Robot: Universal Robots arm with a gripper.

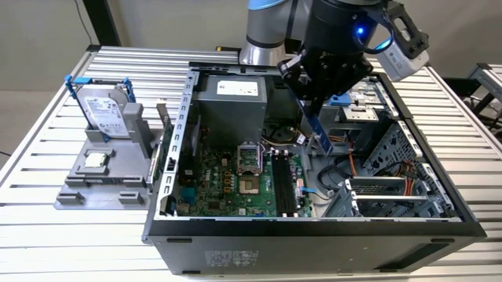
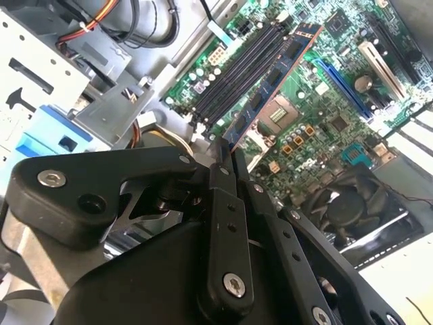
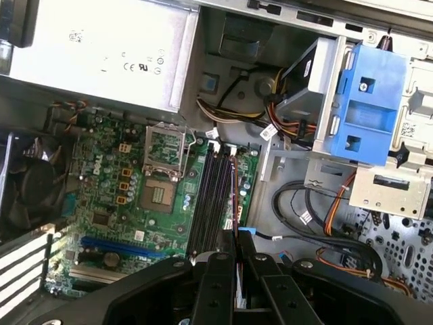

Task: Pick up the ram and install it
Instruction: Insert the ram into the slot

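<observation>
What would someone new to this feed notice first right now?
The black gripper hangs over the open computer case, shut on the ram, which it holds above the motherboard, roughly parallel to the long black slots. On the exterior view's left, a silver hard drive with blue rails stands upright on a gray stand.

End effector [image 1: 312, 101] above the open computer case [image 1: 314, 235], ram [image 1: 316, 134] upright in its grip, over the motherboard [image 1: 227, 188].
</observation>
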